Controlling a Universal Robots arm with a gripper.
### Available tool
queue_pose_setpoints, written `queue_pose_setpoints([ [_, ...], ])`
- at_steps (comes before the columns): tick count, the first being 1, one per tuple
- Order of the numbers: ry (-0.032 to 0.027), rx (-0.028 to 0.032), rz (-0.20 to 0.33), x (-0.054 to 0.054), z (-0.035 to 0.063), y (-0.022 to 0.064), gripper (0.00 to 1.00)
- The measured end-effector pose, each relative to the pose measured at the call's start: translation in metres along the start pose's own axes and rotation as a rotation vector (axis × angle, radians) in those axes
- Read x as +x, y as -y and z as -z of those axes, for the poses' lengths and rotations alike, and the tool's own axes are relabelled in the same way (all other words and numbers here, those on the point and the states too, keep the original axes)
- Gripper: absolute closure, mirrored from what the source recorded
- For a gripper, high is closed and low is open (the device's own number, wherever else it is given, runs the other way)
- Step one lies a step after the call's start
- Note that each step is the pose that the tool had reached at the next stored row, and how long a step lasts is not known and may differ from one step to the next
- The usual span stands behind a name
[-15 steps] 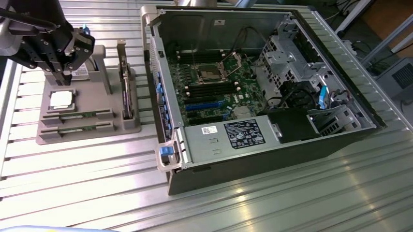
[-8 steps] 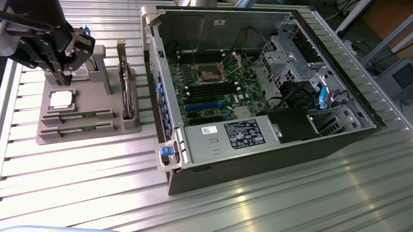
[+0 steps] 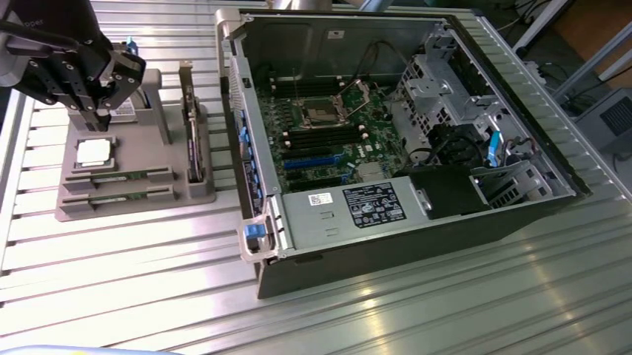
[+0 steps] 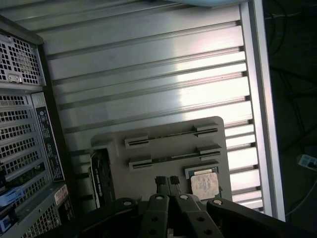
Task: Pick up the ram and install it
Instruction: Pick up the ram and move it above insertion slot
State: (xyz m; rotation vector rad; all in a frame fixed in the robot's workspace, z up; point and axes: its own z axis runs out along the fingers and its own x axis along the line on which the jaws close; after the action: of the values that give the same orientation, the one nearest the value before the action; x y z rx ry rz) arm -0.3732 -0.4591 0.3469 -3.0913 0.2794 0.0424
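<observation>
The claw (image 3: 99, 123) is shut tight, maybe empty, near the silver chip (image 3: 94, 151). For a good grab, open it and line it straight over the thin ram (image 3: 120, 177).

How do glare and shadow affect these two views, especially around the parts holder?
Exterior view: glare streaks on the table, holder evenly lit, gripper dark. Wrist view: strong reflection across the table slats, holder dimmer, area beyond the table edge nearly black.
</observation>
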Motion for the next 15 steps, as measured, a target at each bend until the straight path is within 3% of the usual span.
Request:
queue_pose_setpoints([
  [15, -0.0013, 0.0002, -0.034, 0.0000, -0.0009, 0.0000, 0.90],
])
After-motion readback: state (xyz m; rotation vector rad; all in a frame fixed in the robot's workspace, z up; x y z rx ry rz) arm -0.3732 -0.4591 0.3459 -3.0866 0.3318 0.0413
